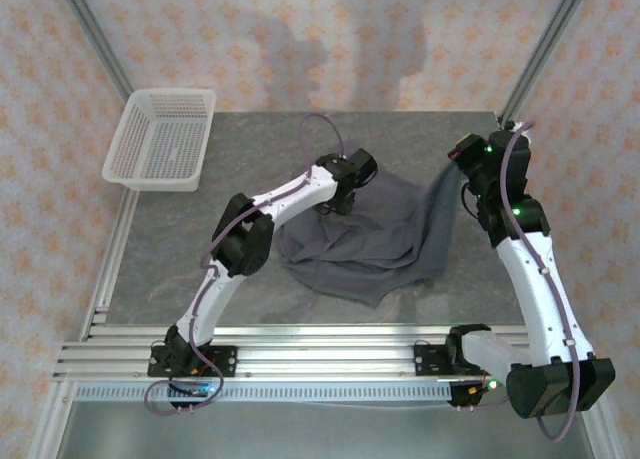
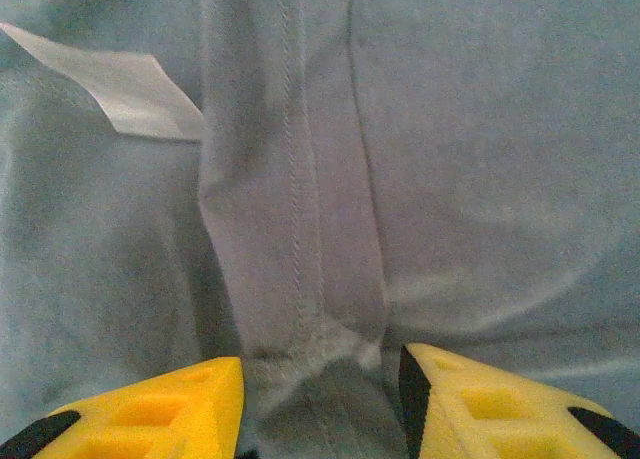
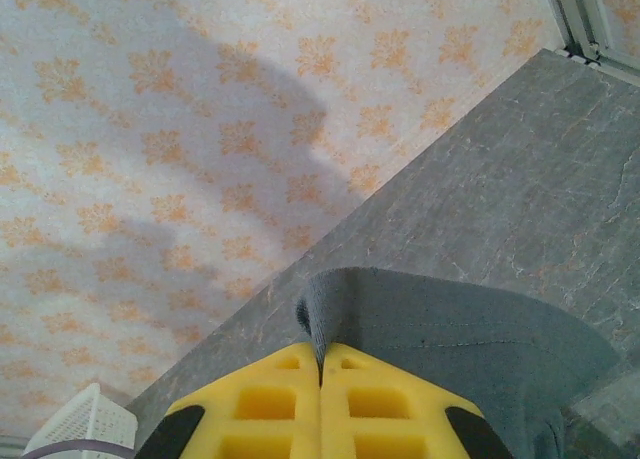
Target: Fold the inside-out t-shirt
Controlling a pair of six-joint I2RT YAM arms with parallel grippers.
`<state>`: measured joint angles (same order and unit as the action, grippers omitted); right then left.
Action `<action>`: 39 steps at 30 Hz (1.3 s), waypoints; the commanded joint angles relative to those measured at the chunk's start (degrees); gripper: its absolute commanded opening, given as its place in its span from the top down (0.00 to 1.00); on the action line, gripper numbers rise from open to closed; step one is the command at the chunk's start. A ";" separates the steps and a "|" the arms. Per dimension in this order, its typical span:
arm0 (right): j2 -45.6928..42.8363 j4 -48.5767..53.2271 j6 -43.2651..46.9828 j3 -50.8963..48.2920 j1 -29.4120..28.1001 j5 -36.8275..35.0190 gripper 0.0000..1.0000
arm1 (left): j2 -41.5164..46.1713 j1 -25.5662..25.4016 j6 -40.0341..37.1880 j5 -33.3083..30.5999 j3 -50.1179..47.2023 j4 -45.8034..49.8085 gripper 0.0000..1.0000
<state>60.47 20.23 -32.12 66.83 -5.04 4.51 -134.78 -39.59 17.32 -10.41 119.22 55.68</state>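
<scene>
The right gripper (image 3: 320, 364) has its yellow jaws pressed tight together on a folded edge of the inside-out t-shirt (image 3: 450, 329), holding that edge up off the table (image 3: 560, 179) near its far right corner. From the pinch, the dark slate-grey cloth hangs down and spreads leftward across the middle of the table, where the rest of it lies in a rumpled heap.

The left gripper (image 2: 320, 379) is down at the far left part of that heap. Its yellow fingers (image 2: 160, 404) stand partway apart, with a raised, stitched seam band of the shirt running between them – whether they actually pinch the band cannot be told. Beside the seam, further from the jaws, a small white tag (image 2: 130, 84) lies flat on the cloth.

At the table's far left corner sits a white mesh basket (image 1: 165, 139), well apart from the shirt.
</scene>
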 commanded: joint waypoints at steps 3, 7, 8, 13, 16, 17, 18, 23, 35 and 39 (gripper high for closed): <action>-1.43 1.61 0.97 1.35 0.30 -1.14 1.00 | 0.56 2.39 -2.09 -6.25 -1.35 -0.83 0.59; -1.71 2.52 2.04 1.73 0.31 -2.23 1.00 | 3.55 4.07 -3.27 -5.16 -5.92 -4.63 0.61; -1.70 2.58 2.18 1.80 0.29 -2.23 1.00 | 3.85 4.24 -3.63 -5.29 -6.21 -4.77 0.62; -2.06 3.92 3.43 2.33 0.34 -4.47 1.00 | 8.24 7.48 -1.75 -2.49 -11.25 -7.46 0.66; -2.55 5.17 3.55 2.70 0.38 -6.79 1.00 | 13.84 10.36 1.00 2.27 -16.21 -10.92 0.66; -2.58 5.09 3.62 2.69 0.34 -6.59 1.00 | 15.75 10.77 1.66 4.31 -17.66 -12.35 0.66; -2.48 4.91 3.55 2.69 0.31 -6.01 1.00 | 17.77 10.94 2.35 7.30 -18.86 -14.01 0.66; -1.02 3.97 1.37 2.43 0.29 -3.40 1.00 | 19.34 7.54 5.87 12.44 -16.76 -15.23 0.63; -1.14 4.51 1.29 2.78 0.30 -3.72 1.00 | 1.19 2.11 -1.46 1.60 2.56 -3.26 0.56; -1.18 4.56 0.59 2.69 0.34 -3.37 1.00 | -5.44 1.36 -0.47 -4.00 9.88 4.94 0.56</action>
<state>59.94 24.69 -30.85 67.46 -5.04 1.48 -139.37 -37.52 17.87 -8.19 125.19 52.03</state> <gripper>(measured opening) 0.039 0.440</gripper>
